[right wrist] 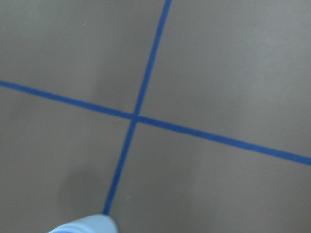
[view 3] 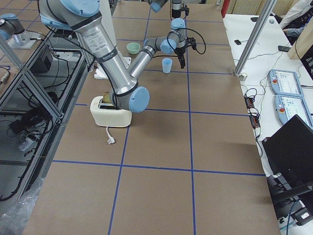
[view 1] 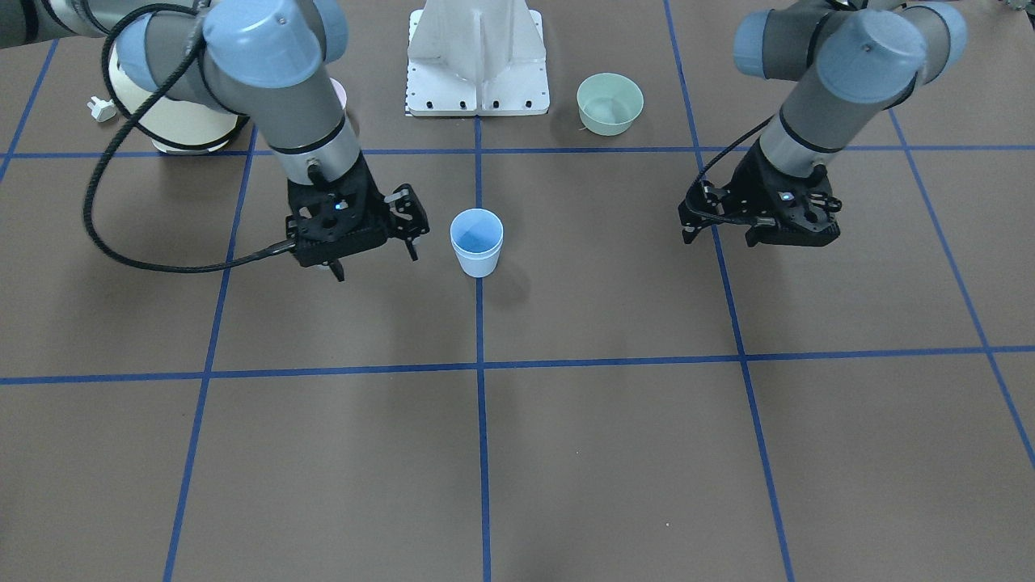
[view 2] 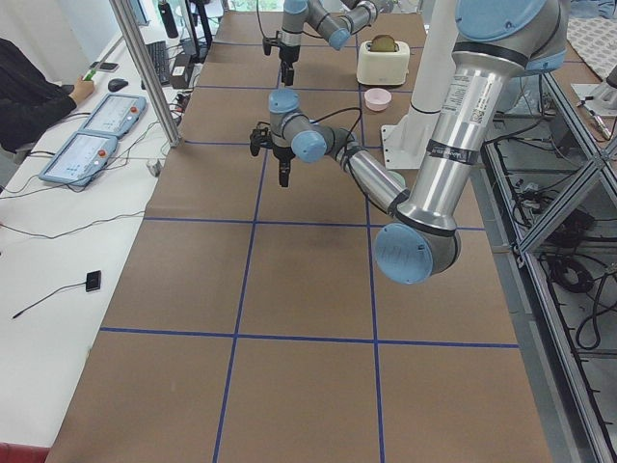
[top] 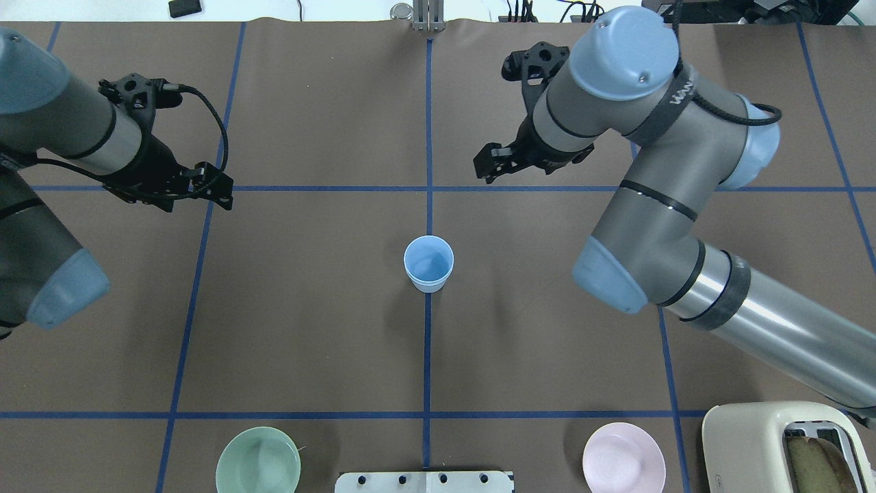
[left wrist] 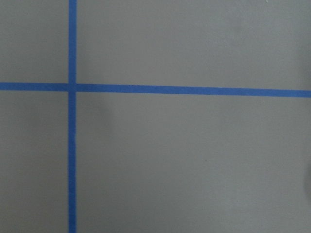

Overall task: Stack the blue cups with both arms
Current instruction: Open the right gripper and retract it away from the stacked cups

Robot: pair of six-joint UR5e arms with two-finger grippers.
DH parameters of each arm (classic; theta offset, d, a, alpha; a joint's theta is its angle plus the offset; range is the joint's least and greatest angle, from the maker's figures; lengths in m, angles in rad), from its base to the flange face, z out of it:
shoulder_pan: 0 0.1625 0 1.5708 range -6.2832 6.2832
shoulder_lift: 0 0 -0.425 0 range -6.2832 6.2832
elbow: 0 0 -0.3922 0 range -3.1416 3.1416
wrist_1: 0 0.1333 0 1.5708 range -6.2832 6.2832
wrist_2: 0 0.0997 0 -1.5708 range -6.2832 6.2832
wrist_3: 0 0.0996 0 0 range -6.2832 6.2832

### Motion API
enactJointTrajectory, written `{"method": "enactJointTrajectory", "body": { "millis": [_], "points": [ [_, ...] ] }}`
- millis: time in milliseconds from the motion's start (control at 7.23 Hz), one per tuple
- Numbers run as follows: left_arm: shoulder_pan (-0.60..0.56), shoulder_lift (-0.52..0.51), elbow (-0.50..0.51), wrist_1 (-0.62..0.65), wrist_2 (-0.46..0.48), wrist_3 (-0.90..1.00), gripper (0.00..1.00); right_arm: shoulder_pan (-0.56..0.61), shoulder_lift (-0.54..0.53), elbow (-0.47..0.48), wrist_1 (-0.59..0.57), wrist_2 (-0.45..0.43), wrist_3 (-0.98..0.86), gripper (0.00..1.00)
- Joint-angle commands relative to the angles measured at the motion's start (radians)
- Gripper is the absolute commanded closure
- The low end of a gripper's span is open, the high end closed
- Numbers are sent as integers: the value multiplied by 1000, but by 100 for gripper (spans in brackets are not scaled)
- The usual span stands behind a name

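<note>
One pale blue cup shape [view 1: 477,241] stands upright on the blue centre line of the table, and I cannot tell whether a second cup sits nested in it. It also shows in the overhead view [top: 428,263] and the exterior right view [view 3: 167,65]. Its rim shows at the bottom edge of the right wrist view [right wrist: 82,225]. My right gripper [view 1: 373,259] hangs open and empty just beside the cup, apart from it. My left gripper [view 1: 720,237] is open and empty, well off to the cup's other side. The left wrist view shows only bare table and tape lines.
A mint-green bowl [view 1: 610,103] and a pink bowl [top: 623,465] sit near the white pedestal [view 1: 477,56]. A cream toaster [top: 787,448] with bread in it stands at the robot's right. Blue tape lines grid the brown table.
</note>
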Motion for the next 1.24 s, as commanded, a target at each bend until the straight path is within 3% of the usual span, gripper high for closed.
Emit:
{"method": "enactJointTrajectory", "body": {
  "millis": [0, 277, 553, 830, 1106],
  "points": [
    [-103, 64, 1, 0, -45, 175, 1, 149, -76, -1, 43, 42, -12, 0],
    [-238, 157, 20, 0, -73, 439, 1, 258, -91, -31, 23, 182, -73, 0],
    [-378, 188, 105, 2, -111, 670, 1, 336, -256, 10, 20, 206, -296, 0],
    [-474, 203, 182, 2, -145, 775, 1, 398, -411, 59, 24, 224, -323, 0],
    [-543, 223, 227, 2, -146, 780, 1, 556, -487, 30, 17, 340, -479, 0]
  ]
}}
